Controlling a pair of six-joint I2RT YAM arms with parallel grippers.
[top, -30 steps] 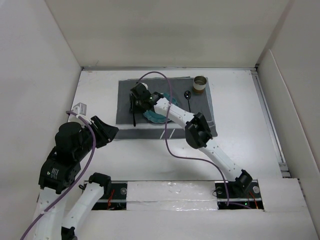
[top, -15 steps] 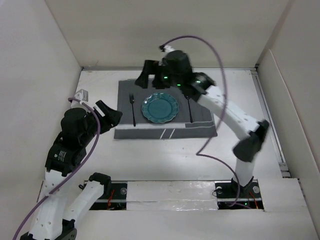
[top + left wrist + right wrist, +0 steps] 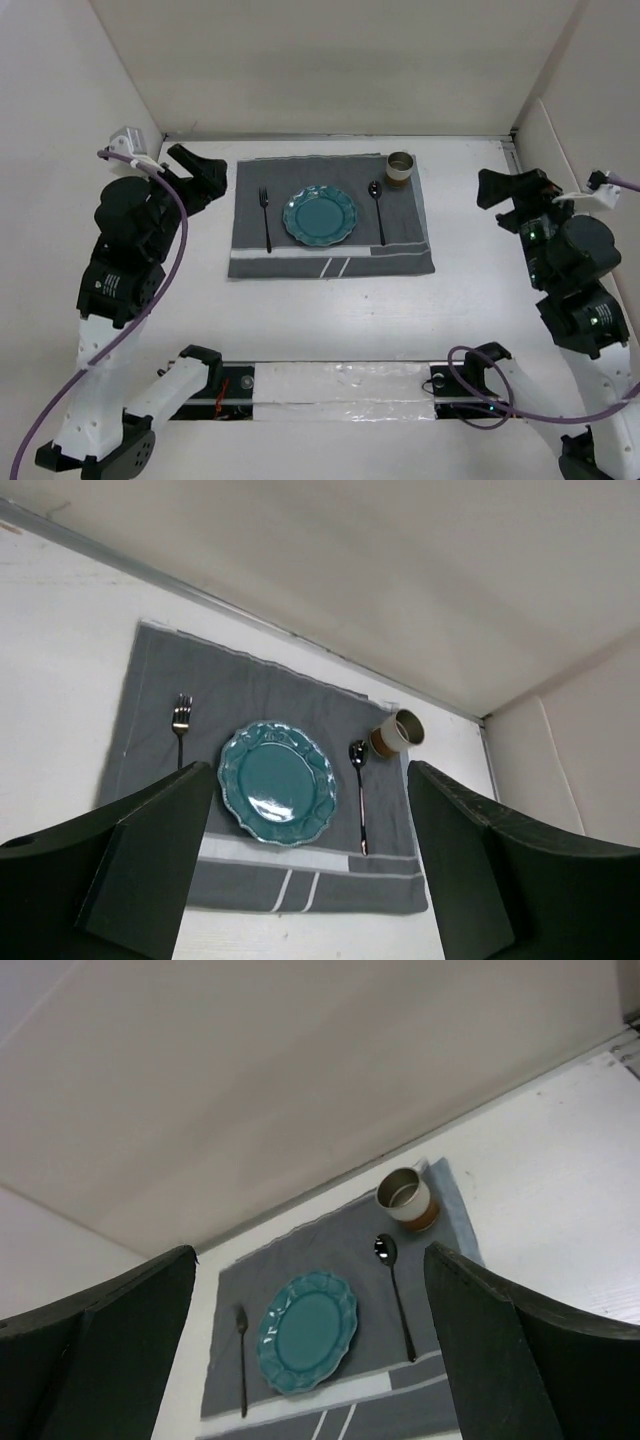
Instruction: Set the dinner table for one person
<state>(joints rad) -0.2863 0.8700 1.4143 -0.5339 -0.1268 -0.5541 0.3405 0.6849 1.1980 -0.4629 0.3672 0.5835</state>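
On the white dinner table (image 3: 330, 310) lies a dark grey striped placemat (image 3: 330, 262). A teal plate (image 3: 320, 216) sits at its middle, with a black fork (image 3: 266, 218) to the left and a black spoon (image 3: 379, 212) to the right. A tan-banded cup (image 3: 400, 167) stands at the mat's far right corner. My left gripper (image 3: 205, 172) hangs open off the mat's far left corner, holding nothing. My right gripper (image 3: 508, 196) is open and empty well right of the mat. Both wrist views look down on the plate (image 3: 277, 783) (image 3: 307, 1330) between spread fingers.
White walls close in the table on the left, back (image 3: 330, 70) and right. A metal track (image 3: 535, 240) runs along the right edge. The arm bases sit on a taped rail (image 3: 340, 385) at the near edge.
The right arm has pulled back from over the mat to the far right side. The left arm has swung up toward the far left corner. Both grippers have opened wider.
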